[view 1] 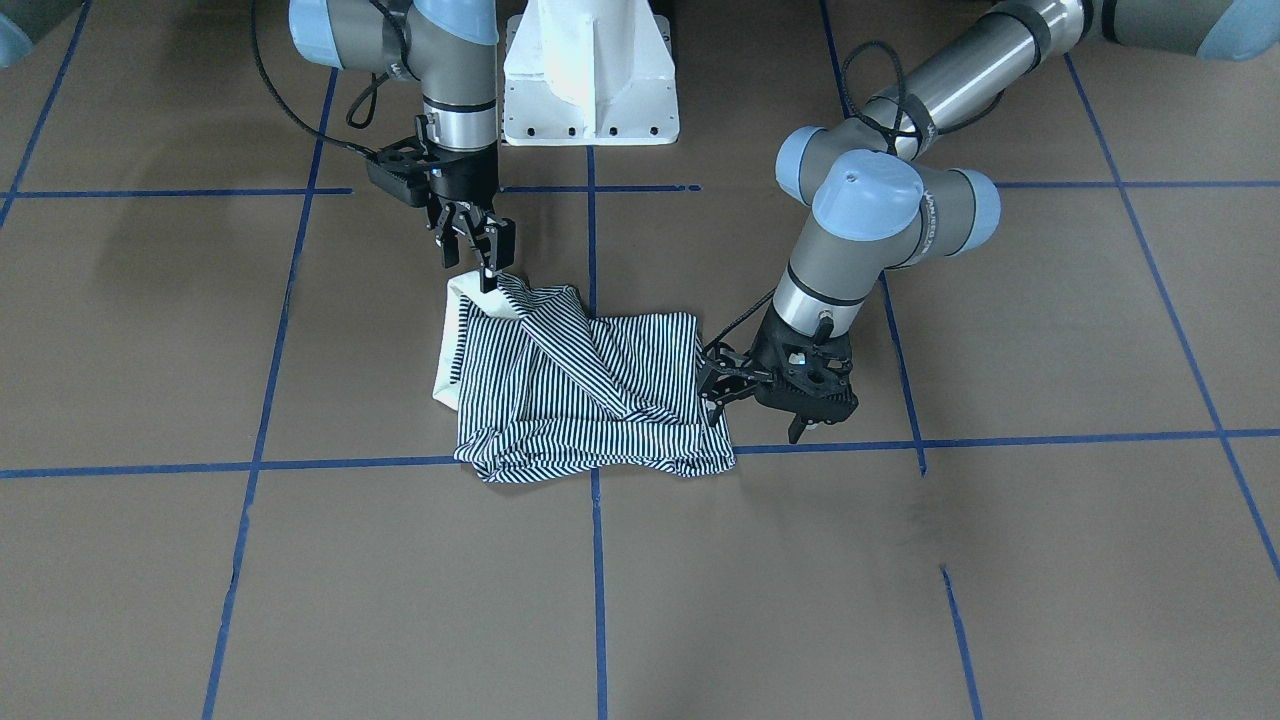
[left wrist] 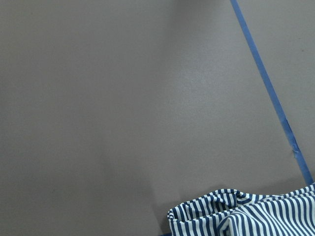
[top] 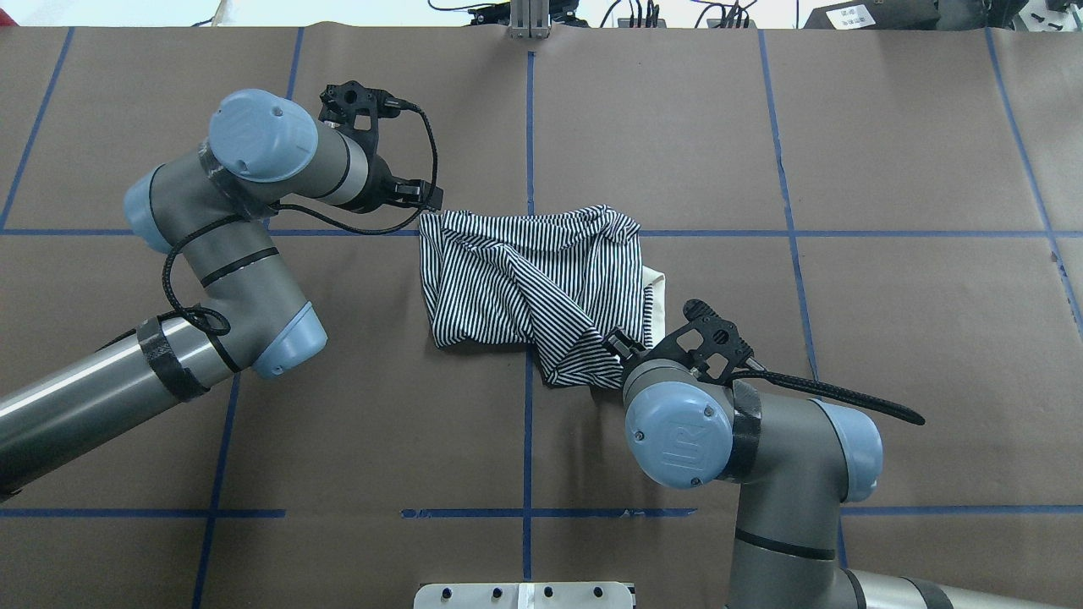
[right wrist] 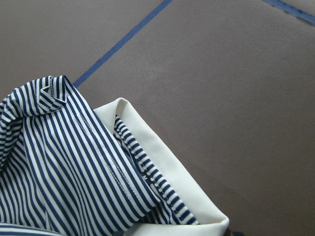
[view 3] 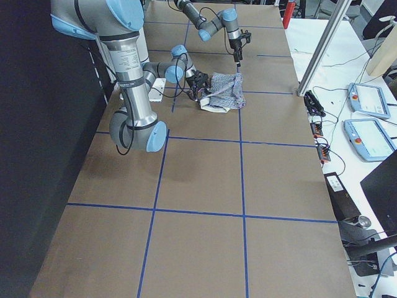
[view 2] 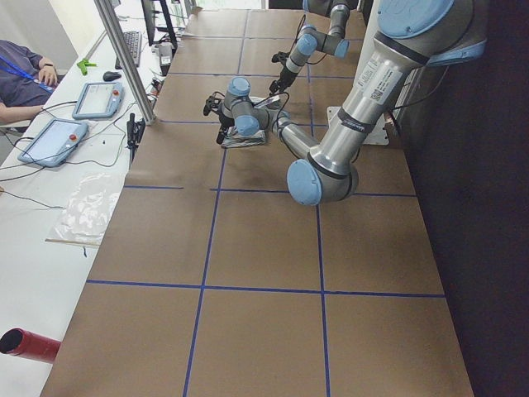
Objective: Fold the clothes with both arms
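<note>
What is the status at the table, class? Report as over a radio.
Right gripper mostly open by polo shirt near the collar. Left gripper at the opposite edge, open. Shirt rumpled, half folded. Nothing seen in the way.

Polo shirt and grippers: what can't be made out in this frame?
- polo shirt: placket, buttons, label hidden in its own folds, every view.
- left gripper: open; its wrist camera shows no fingers.
- right gripper: overhead, its own wrist covers part of the fingers.
</note>
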Tool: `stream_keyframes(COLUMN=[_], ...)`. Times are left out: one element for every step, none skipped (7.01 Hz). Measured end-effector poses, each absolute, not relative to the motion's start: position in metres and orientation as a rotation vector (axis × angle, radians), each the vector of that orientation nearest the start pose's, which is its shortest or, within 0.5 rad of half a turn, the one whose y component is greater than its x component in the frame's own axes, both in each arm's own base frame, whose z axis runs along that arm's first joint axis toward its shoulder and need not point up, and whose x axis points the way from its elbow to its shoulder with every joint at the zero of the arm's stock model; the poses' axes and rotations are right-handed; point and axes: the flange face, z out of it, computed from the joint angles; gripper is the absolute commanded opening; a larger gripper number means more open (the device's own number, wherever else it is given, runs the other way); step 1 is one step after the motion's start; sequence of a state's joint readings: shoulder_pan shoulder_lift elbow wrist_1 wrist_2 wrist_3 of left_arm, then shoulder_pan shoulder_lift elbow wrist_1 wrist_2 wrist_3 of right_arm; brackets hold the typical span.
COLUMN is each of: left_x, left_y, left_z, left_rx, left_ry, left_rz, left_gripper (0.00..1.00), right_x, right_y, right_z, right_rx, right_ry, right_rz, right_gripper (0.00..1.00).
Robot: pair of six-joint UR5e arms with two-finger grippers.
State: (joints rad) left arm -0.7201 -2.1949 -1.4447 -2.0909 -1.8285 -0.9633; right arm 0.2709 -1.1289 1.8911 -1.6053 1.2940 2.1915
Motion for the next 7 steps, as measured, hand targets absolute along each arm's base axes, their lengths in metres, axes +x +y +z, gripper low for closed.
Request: stream_keyframes(left_x=[0.474,0.474,0.473,0.473,0.473,0.473,0.473], left_y=[-0.559,-0.558,-0.557,-0.557,-0.556,-0.556,-0.556], left_z=[0.287,0.289,0.291,0.292,0.292,0.293,0.293], left_rx=[0.438,0.437,0.435,0.434,0.434,0.434,0.434], left_ry=[0.941,0.941,0.939,0.938,0.938,0.938,0.938], left_rz=[0.029,0.030,0.030,0.030,0.030,0.030,0.030], left_gripper=[1.00,1.00,1.00,1.00,1.00,1.00,1.00], right_x=[-0.542,-0.547,-0.551,-0.553,-0.554,-0.554,-0.553], right_y=[-0.316,-0.318,-0.318,-0.317,-0.317,-0.318,-0.319], right_z=[0.284,0.285,0.285,0.285,0.282,0.279,0.277], right_rx=[0.140,0.144,0.146,0.145,0.143,0.143,0.144], right_ry=[-0.784,-0.781,-0.778,-0.778,-0.783,-0.789,-0.791], right_rz=[0.963,0.975,0.980,0.982,0.986,0.987,0.985], right_gripper=[0.69,0.69,0.43,0.00,0.00,0.00,0.00])
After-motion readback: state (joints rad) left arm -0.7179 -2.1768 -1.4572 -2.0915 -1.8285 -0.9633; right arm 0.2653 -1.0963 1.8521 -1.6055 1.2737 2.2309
